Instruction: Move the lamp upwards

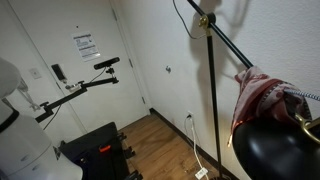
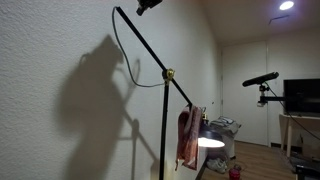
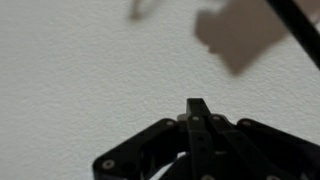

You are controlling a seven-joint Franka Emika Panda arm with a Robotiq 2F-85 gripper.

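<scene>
The lamp stands by the white wall in both exterior views. Its thin black pole (image 1: 211, 100) rises to a brass joint (image 1: 205, 20). The hinged arm slopes down to the glossy black dome shade (image 1: 275, 150). A red-white cloth (image 1: 262, 95) hangs on the arm just above the shade. The pole (image 2: 163, 130), joint (image 2: 170, 73), cloth (image 2: 188, 135) and lit shade (image 2: 210, 143) also show from the side. In the wrist view my gripper (image 3: 198, 106) has its fingers together, holds nothing and faces the bare wall. A black bar (image 3: 300, 25), probably the lamp arm, crosses the top right corner.
A black camera on a thin tripod arm (image 1: 105, 63) stands near the door and also shows in an exterior view (image 2: 262, 78). A black cart (image 1: 95, 145) sits on the wood floor. A cord (image 1: 195, 140) runs to a wall socket. A desk with a monitor (image 2: 302, 95) stands far off.
</scene>
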